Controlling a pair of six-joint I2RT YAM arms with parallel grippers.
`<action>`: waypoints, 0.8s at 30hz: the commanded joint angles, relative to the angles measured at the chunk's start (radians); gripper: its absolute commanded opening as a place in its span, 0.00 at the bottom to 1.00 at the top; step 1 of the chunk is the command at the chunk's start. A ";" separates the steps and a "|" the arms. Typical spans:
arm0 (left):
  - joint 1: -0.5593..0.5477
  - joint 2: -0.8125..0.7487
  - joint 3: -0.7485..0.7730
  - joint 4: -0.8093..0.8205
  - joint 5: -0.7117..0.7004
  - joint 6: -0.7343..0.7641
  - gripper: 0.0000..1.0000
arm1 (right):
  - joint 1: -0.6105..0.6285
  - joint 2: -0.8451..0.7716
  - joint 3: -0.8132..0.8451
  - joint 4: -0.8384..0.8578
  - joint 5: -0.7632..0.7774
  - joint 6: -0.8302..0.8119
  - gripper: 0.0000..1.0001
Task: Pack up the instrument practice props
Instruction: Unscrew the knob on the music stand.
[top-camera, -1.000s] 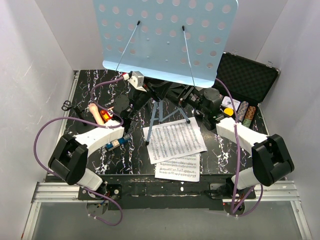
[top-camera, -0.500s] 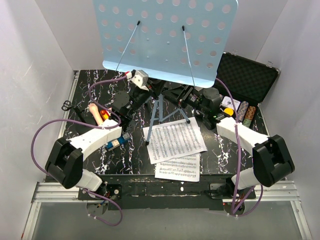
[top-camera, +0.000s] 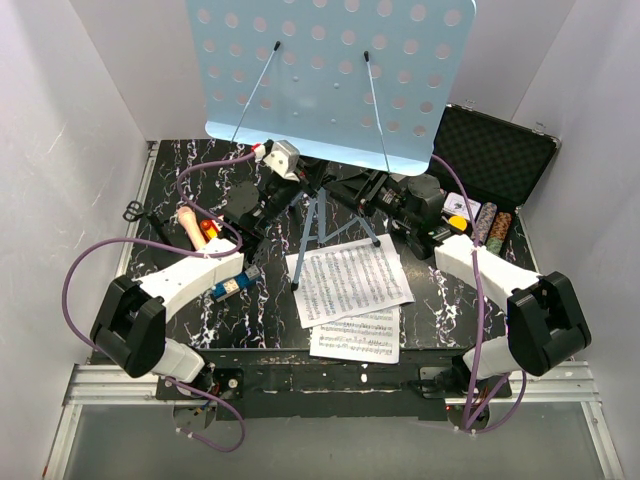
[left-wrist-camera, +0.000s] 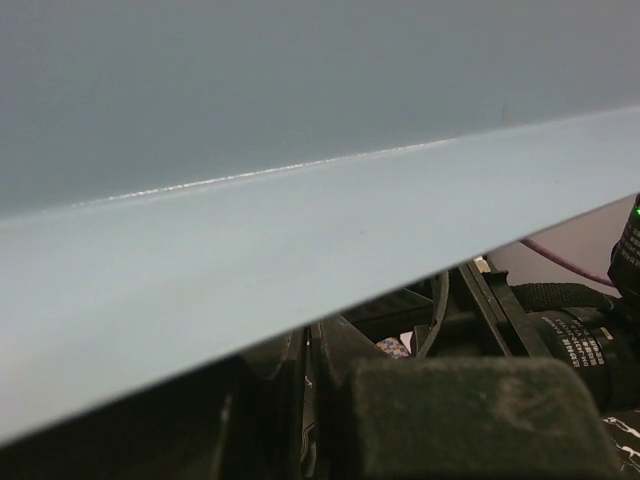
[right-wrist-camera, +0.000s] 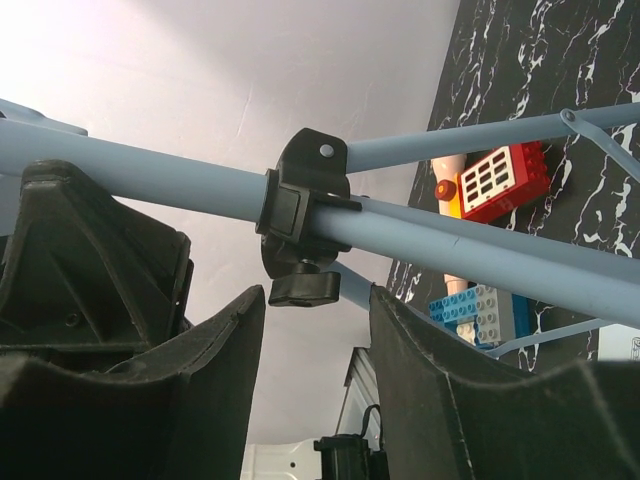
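1. Two robot arms are seen from above on a black marbled tabletop. Both reach in under a light-blue perforated music stand, which is set upright at the back centre on its tripod legs.
2. The left pincer is shown with its jaws shut, just beneath the stand's pale blue tray, which fills most of the left wrist view. Whether anything is pinched between the jaws cannot be told.
3. The right pincer is seen about half open, with nothing gripped. The stand's blue pole and its black clamp collar are seen just beyond the gap between the fingers.
4. Two white sheet-music pages are laid flat on the tabletop in front of the tripod, one partly overlapping the other.
5. A black foam-lined case is propped open at the right rear, with poker chips lined up inside it near the right arm.
6. Small toy blocks are scattered beside the left arm.
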 joint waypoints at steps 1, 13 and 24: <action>0.007 -0.009 0.031 0.011 -0.044 0.042 0.00 | -0.004 -0.028 0.031 0.031 -0.015 -0.013 0.54; 0.005 -0.034 0.059 -0.075 -0.033 0.094 0.00 | -0.004 -0.028 0.053 0.044 -0.012 -0.026 0.67; 0.005 -0.046 0.043 -0.066 -0.036 0.100 0.00 | -0.002 0.041 0.107 0.060 -0.067 0.021 0.35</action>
